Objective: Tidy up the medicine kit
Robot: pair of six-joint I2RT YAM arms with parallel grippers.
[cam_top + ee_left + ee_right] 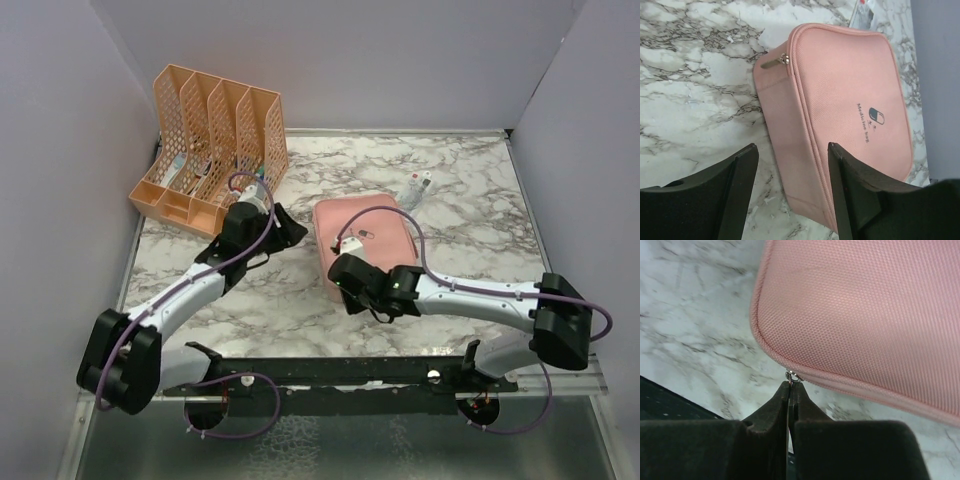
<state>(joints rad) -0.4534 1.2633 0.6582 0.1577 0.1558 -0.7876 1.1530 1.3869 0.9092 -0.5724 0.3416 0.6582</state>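
Medicine kit (840, 90): pink square soft-shell zip case, probably light and squashy; best taken by small metal zip pull (792, 376).
Right gripper (789, 385): pinched on that pull.
Left gripper (792, 150): wide, empty.

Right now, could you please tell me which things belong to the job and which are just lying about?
Job: medicine kit, closed; its zip pull, pinched in the right claw; left claw, open beside the kit.
Lying about: orange file rack; small white items beyond the kit.
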